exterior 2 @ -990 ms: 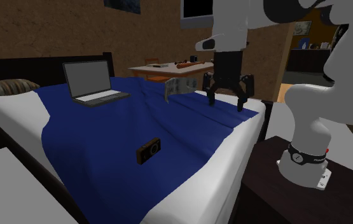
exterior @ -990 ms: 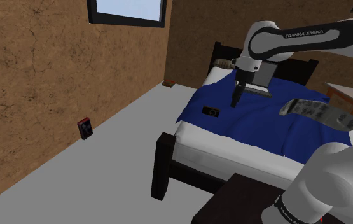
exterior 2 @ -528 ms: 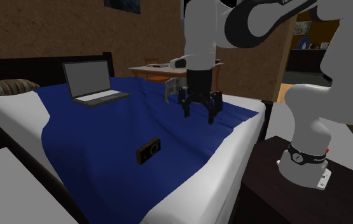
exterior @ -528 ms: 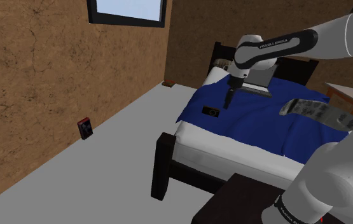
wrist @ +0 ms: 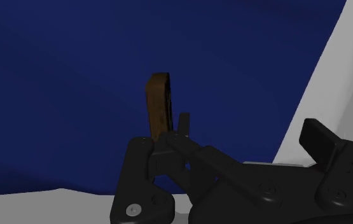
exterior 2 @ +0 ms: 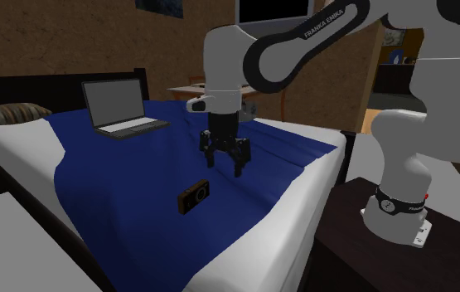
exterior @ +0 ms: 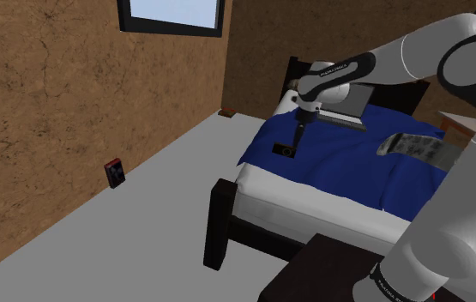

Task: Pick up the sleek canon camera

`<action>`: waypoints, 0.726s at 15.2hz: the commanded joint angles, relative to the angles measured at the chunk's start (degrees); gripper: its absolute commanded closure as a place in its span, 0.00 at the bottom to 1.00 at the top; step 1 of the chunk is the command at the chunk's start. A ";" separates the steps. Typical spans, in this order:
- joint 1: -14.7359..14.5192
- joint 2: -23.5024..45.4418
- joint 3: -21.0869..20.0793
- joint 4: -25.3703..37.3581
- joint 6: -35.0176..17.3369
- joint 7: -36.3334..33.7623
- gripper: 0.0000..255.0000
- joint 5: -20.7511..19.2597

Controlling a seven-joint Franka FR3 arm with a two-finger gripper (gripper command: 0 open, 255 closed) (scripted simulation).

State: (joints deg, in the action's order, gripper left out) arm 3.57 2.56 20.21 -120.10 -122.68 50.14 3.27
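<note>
Gripper [exterior 2: 223, 166] has crossed the bed [exterior 2: 120, 170] in the last second, jaws wide and empty, now close over the camera [exterior 2: 192, 198] near the bed's side edge; I reckon descent is next.

1 cam [exterior 2: 193, 199], 1 laptop [exterior 2: 120, 109], 1 bed [exterior 2: 95, 187]

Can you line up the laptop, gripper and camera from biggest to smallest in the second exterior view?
Largest: laptop, though farthest back.
Then: gripper.
Smallest: camera, though nearest.
</note>
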 commanded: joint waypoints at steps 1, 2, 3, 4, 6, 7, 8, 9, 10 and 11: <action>0.71 4.80 0.36 3.59 -1.20 3.35 0.00 2.09; 1.17 7.07 0.35 5.43 -1.62 4.82 0.00 3.10; 1.65 9.35 0.29 7.37 -1.95 6.25 0.00 4.10; 2.24 11.62 0.12 9.39 -2.20 7.61 0.00 5.06; 3.51 16.18 -0.35 13.72 -2.47 10.13 0.00 6.87; 3.72 16.71 -0.48 14.26 -2.48 10.39 0.00 7.04; 3.78 17.09 -0.57 13.97 -3.12 10.53 0.00 7.24; 3.84 17.47 -0.66 13.69 -3.75 10.68 0.00 7.44; 3.90 17.86 -0.75 13.42 -4.38 10.82 0.00 7.64; 3.96 18.26 -0.84 13.17 -5.00 10.98 0.00 7.85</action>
State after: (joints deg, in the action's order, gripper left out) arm 7.42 20.30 19.47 -106.90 -127.15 60.90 10.87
